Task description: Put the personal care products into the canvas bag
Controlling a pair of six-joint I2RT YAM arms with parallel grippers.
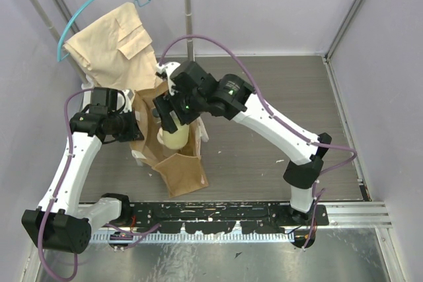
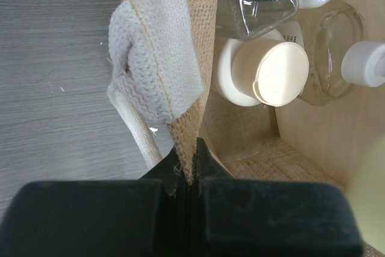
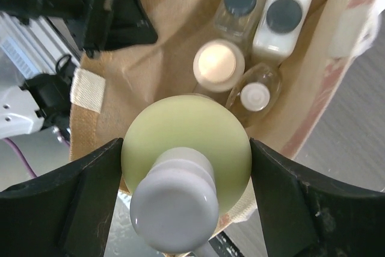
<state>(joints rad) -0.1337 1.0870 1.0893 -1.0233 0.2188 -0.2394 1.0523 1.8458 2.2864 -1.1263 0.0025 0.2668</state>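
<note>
The tan canvas bag (image 1: 177, 166) stands open at the table's left middle. My left gripper (image 1: 134, 125) is shut on the bag's left rim; the left wrist view shows the jaws (image 2: 187, 170) pinching the burlap edge (image 2: 187, 130) beside a pale strap patch (image 2: 153, 52). My right gripper (image 1: 173, 118) is shut on the yellow-green bottle (image 3: 186, 139) with a white top, holding it over the bag's mouth. Inside the bag are the clear bottle with dark cap (image 3: 239, 1), the white bottle with dark cap (image 3: 283, 19), the squat cream bottle (image 3: 218, 64) and the white-capped bottle (image 3: 255, 94).
A beige garment (image 1: 112, 41) hangs on a teal hanger from a rack (image 1: 188, 11) at the back left, just behind the bag. Purple walls enclose the table. A black rail (image 1: 218, 216) runs along the near edge.
</note>
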